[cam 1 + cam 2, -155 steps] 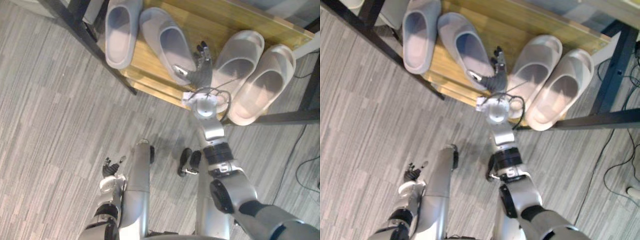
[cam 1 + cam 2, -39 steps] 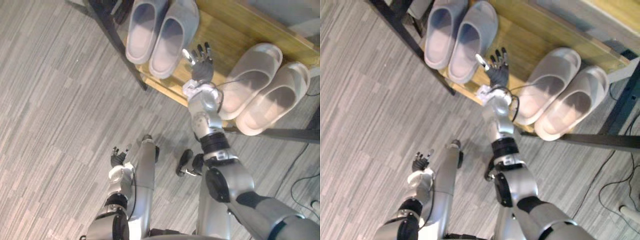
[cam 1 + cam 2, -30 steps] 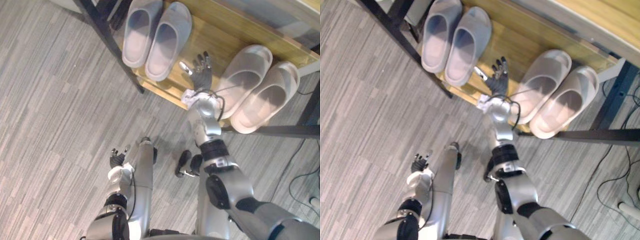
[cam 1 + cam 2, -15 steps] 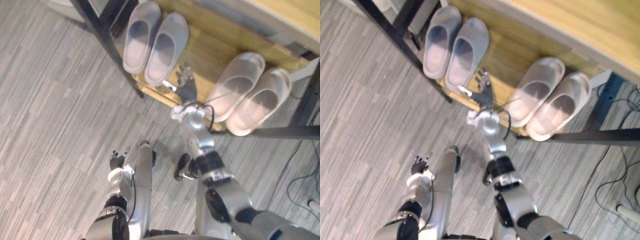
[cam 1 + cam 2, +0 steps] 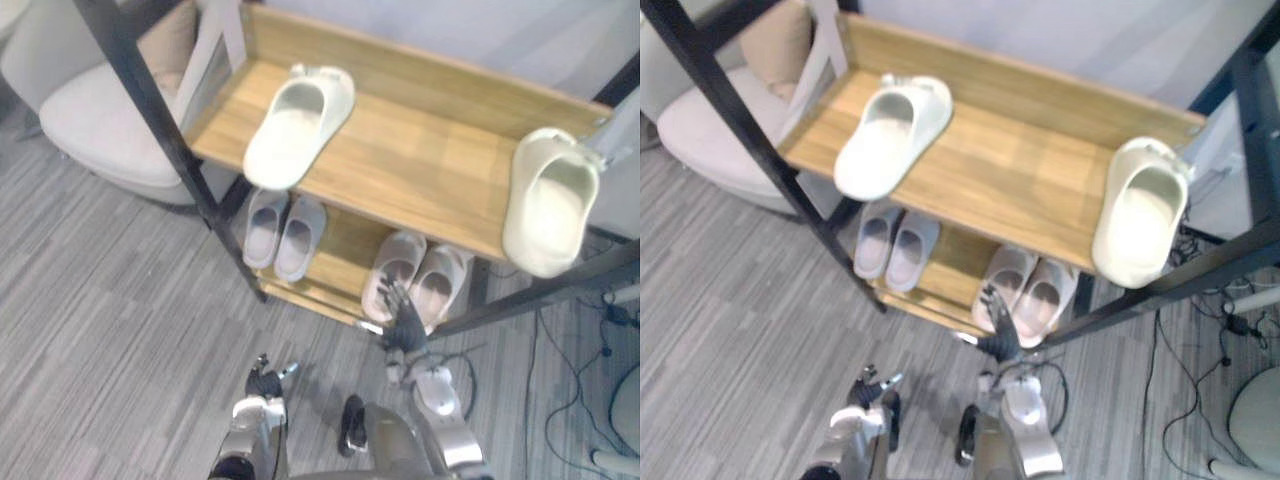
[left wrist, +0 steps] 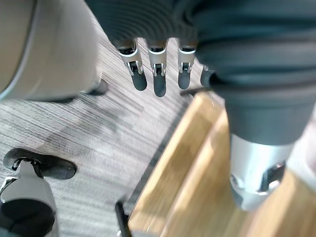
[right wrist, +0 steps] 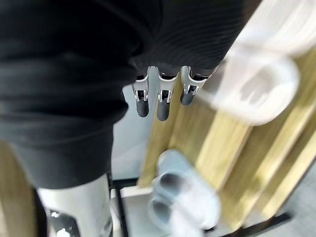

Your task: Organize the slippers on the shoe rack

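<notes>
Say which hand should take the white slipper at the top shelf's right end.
Right. The right hand is up, open, at the rack, nearer that slipper; the left hand hangs low over the floor.

Six slippers in all: two cream-white rubber slippers (image 5: 298, 123) on the top shelf, with two pale grey slippers (image 5: 265, 228) and two pinkish-beige slippers (image 5: 392, 278) on the lower shelf. One black-framed wooden shoe rack (image 5: 420, 160), one white armchair (image 5: 100, 125), one beige cushion (image 5: 170, 45)
</notes>
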Tool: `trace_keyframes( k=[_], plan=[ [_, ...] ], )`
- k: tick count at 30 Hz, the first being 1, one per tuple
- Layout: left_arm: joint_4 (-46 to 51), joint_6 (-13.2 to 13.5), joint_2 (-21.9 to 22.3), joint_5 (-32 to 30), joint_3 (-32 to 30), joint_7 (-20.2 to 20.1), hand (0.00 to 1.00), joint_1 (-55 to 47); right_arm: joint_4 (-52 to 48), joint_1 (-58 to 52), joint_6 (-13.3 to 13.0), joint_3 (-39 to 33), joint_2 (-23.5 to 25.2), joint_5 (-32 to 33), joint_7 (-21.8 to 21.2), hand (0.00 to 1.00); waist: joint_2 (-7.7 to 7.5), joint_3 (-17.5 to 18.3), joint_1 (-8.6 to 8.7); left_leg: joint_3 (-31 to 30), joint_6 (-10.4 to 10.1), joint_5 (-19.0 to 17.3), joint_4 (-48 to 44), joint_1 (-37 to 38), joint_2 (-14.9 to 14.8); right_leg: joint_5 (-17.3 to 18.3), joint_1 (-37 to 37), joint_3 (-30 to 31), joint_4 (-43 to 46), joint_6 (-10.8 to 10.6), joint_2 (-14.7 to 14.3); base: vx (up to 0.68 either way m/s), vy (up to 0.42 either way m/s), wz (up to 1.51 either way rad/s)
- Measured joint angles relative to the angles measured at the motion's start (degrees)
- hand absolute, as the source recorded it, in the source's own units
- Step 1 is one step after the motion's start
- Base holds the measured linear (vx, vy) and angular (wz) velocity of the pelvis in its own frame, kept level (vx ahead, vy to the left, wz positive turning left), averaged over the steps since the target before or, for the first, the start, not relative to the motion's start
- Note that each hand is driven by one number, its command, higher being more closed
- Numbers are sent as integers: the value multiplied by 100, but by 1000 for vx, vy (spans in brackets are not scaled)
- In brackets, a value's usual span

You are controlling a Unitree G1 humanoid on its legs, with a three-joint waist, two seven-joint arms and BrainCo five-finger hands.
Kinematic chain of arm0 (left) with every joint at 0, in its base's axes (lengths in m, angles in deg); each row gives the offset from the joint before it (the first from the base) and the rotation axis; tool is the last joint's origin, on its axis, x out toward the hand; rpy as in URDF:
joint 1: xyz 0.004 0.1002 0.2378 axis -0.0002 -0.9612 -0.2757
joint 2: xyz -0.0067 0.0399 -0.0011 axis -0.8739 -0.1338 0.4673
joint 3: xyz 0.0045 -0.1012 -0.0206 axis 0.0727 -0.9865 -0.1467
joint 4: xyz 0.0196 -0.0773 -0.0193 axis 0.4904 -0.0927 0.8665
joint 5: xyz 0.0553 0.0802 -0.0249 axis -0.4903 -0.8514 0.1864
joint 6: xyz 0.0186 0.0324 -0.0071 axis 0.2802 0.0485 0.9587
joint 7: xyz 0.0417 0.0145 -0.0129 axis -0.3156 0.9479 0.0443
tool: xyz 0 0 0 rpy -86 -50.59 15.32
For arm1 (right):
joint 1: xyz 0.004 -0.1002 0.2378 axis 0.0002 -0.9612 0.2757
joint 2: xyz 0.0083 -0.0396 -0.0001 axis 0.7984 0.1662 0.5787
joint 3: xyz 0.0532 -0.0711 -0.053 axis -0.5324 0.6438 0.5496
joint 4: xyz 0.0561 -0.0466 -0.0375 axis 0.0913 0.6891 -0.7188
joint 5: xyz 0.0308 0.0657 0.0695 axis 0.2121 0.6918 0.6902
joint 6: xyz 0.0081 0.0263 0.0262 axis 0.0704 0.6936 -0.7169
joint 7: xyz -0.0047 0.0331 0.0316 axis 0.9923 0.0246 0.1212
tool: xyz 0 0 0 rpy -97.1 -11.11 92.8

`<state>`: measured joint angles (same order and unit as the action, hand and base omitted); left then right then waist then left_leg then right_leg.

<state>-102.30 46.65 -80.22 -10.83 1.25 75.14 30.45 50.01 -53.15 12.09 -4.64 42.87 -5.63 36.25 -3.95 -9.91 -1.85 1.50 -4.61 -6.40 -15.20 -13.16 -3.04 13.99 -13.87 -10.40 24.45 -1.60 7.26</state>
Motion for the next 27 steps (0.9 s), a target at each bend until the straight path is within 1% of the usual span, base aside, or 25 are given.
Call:
trace_keyframes(
  k=[1, 2, 3, 5, 6, 7, 9, 11, 14, 17, 19, 23, 24, 25, 26, 27],
  plan=[
    [256, -54, -72, -17, 148, -7, 0, -121, 285, -75, 4, -122, -5, -21, -58, 0, 35, 43, 23, 17, -2, 115, 269, 213, 9, -78, 180, -10, -201, -14, -12, 110, 28, 0],
    [754, -41, -223, -25, 433, -74, 0, -379, 705, -127, 8, -336, -20, -22, -86, 0, 97, 90, 43, 5, 0, 225, 552, 435, 21, -158, 374, -38, -416, -45, -27, 99, 28, 2],
    [948, 45, -341, 0, 613, -134, 0, -533, 1117, -144, 34, -532, -30, -21, -116, 0, 169, 168, 57, 1, 6, 300, 743, 570, 27, -220, 493, -46, -581, -58, -39, 67, 32, 0],
    [765, 160, -327, -96, 596, -263, 0, -585, 1748, -144, 80, -812, -117, -22, -114, 0, 278, 260, 82, 80, 35, 369, 973, 765, 26, -309, 634, 16, -785, -86, -68, 61, 40, -17],
    [385, 149, -337, -187, 551, -275, 0, -530, 2155, -95, 96, -830, -187, -18, -106, 0, 345, 299, 89, 164, 50, 398, 1087, 884, 24, -367, 700, 108, -884, -93, -95, 44, 50, -35],
    [126, 115, -353, -277, 559, -277, 0, -547, 2432, -73, 99, -838, -226, -8, -83, 0, 377, 317, 107, 237, 54, 405, 1139, 967, 14, -418, 764, 165, -968, -93, -118, 34, 45, -35],
    [-41, 31, -380, -424, 673, -269, 0, -513, 2921, -39, 88, -885, -226, 20, -19, 0, 377, 333, 156, 282, 57, 445, 1256, 1113, -4, -511, 904, 221, -1120, -105, -160, 4, 16, -22],
    [-41, 37, -394, -513, 784, -266, 0, -454, 3206, 75, 83, -1044, -134, 106, 27, 0, 370, 344, 175, 318, 61, 496, 1368, 1235, -27, -628, 1018, 281, -1290, -101, -208, -14, 7, -20],
    [-36, 51, -382, -563, 991, -264, 0, -375, 3429, 165, 55, -1071, -129, 264, 98, 0, 359, 355, 196, 427, 83, 538, 1479, 1406, -37, -762, 1180, 360, -1498, -113, -241, -35, 18, -17],
    [22, 56, -385, -569, 1386, -274, 0, -352, 3551, 197, 5, -1093, -128, 424, 123, 0, 357, 367, 218, 435, 108, 560, 1536, 1494, -21, -822, 1292, 382, -1653, -131, -242, -41, 18, -3],
    [157, 55, -447, -575, 1773, -287, 0, -349, 3701, 252, -16, -1213, -111, 510, 125, 0, 364, 381, 229, 418, 128, 606, 1647, 1570, -10, -871, 1370, 378, -1751, -143, -249, -31, 13, 5],
    [977, 70, -629, -682, 2702, -353, 0, -328, 3763, 261, -21, -1289, -109, 691, 138, 0, 375, 387, 242, 400, 145, 669, 1741, 1609, 13, -951, 1406, 383, -1882, -174, -251, -17, 6, 1],
    [1054, 73, -639, -686, 2792, -357, 0, -313, 3763, 261, -23, -1289, -111, 693, 141, 0, 376, 388, 246, 397, 147, 671, 1750, 1618, 17, -956, 1408, 386, -1883, -168, -250, -10, 5, -5],
    [1286, 78, -650, -688, 3048, -381, 0, -277, 3761, 260, -32, -1290, -115, 694, 144, 0, 381, 397, 265, 390, 157, 687, 1784, 1637, 28, -960, 1410, 392, -1883, -165, -245, 13, 6, 4],
    [1765, 87, -680, -690, 3417, -456, 0, -236, 3758, 258, -42, -1295, -119, 700, 145, 0, 396, 428, 305, 343, 173, 720, 1835, 1637, 52, -961, 1416, 368, -1885, -166, -229, 23, 9, 11],
    [2160, 127, -713, -688, 3644, -522, 0, -194, 3758, 257, -55, -1303, -120, 708, 145, 0, 414, 444, 327, 305, 184, 731, 1852, 1638, 67, -958, 1430, 345, -1889, -171, -222, 29, 7, 16]
  ],
)
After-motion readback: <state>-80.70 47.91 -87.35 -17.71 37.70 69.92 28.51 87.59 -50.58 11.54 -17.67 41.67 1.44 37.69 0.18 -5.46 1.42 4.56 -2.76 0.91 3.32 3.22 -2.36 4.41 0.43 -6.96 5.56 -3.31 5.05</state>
